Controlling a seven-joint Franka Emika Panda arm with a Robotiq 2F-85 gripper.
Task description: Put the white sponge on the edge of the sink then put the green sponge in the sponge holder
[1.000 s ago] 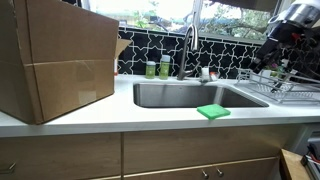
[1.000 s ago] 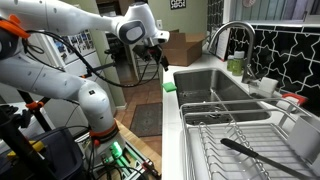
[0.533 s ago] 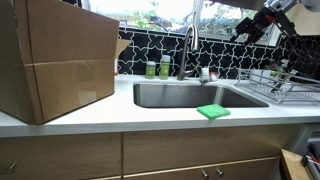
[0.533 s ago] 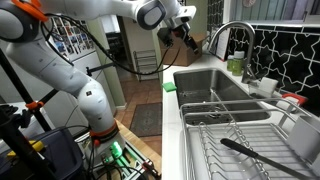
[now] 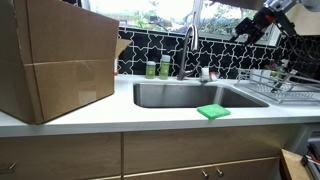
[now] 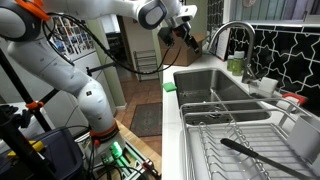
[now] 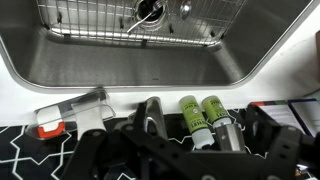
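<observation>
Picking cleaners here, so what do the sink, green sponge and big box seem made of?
Sink: stainless steel, brushed grey sheen. Green sponge: probably soft foam, matte, bright green. Box: likely cardboard, dull brown with a fold crease.

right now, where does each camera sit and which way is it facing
Exterior view: in front of the counter, facing the sink and tiled wall; only the pincer shows, top right.
Exterior view: at the dish rack end, looking along the counter; the whole arm shows.
Wrist view: above the sink, looking down at basin and green bottles; pincer along the bottom.
Both exterior views share the green sponge.
</observation>
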